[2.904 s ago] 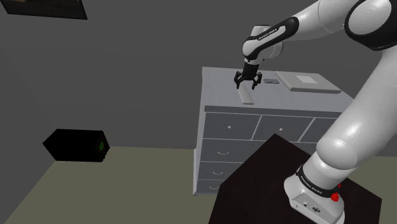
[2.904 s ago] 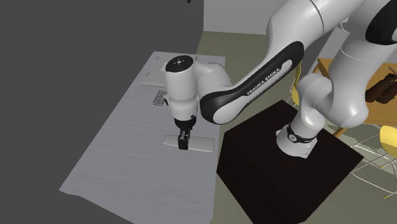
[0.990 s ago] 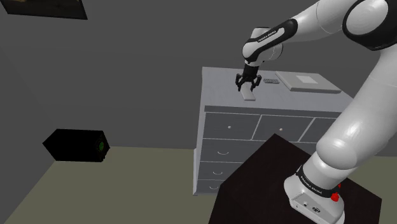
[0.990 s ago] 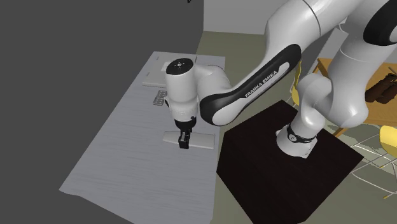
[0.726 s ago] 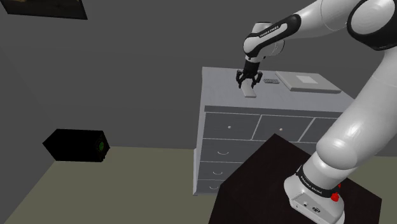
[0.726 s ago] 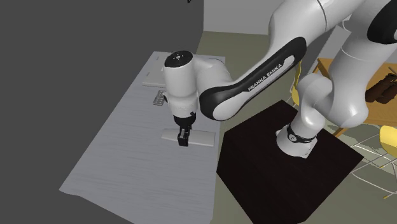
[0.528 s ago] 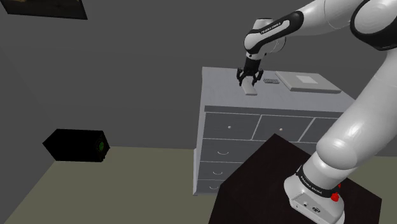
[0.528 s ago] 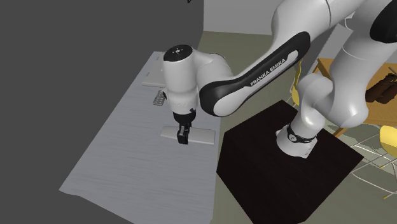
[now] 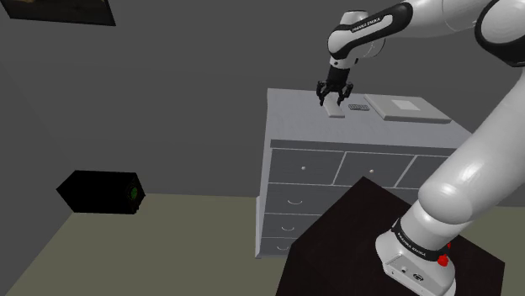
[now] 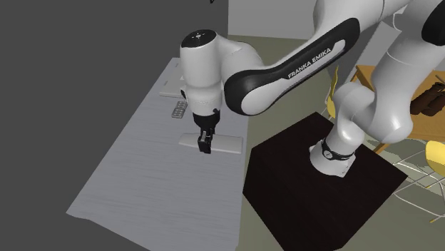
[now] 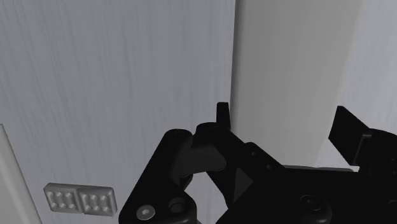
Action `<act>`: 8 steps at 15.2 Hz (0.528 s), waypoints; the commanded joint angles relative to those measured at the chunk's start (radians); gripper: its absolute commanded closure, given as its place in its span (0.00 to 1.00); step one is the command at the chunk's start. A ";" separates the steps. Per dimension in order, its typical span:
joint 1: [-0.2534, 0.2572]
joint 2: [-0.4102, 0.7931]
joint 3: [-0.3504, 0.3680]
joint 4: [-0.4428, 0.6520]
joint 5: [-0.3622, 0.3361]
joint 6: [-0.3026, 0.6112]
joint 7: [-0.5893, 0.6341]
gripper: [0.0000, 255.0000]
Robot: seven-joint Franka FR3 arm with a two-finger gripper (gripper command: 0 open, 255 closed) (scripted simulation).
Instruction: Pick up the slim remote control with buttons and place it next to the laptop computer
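My black gripper (image 9: 334, 100) is shut on a slim, plain pale-grey remote (image 9: 337, 111), clasping it across its width. In the second exterior view the gripper (image 10: 205, 145) holds the remote (image 10: 228, 145) level, a little above the grey dresser top (image 10: 121, 171). In the wrist view the remote (image 11: 286, 70) runs away from the hand between the two fingertips (image 11: 222, 114). The closed grey laptop (image 9: 408, 109) lies flat at the shoulder view's right end of the dresser top, beyond the gripper; the arm partly covers the laptop (image 10: 171, 88) in the second exterior view.
A small grey keypad with buttons (image 9: 359, 108) lies between the gripper and the laptop, and the keypad (image 11: 81, 199) sits beside the hand. The dresser front has drawers (image 9: 353, 172). The dark stand (image 9: 353, 244) is below. A black box (image 9: 99, 192) sits on the floor.
The gripper has risen and carried the remote across the dresser top toward the keypad and laptop. Its grip has stayed shut.
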 commanded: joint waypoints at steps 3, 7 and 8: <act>-0.038 -0.056 -0.039 -0.056 -0.014 0.002 -0.070 1.00; -0.083 -0.104 -0.088 -0.109 -0.031 0.009 -0.153 1.00; -0.094 -0.114 -0.100 -0.119 -0.036 0.010 -0.175 1.00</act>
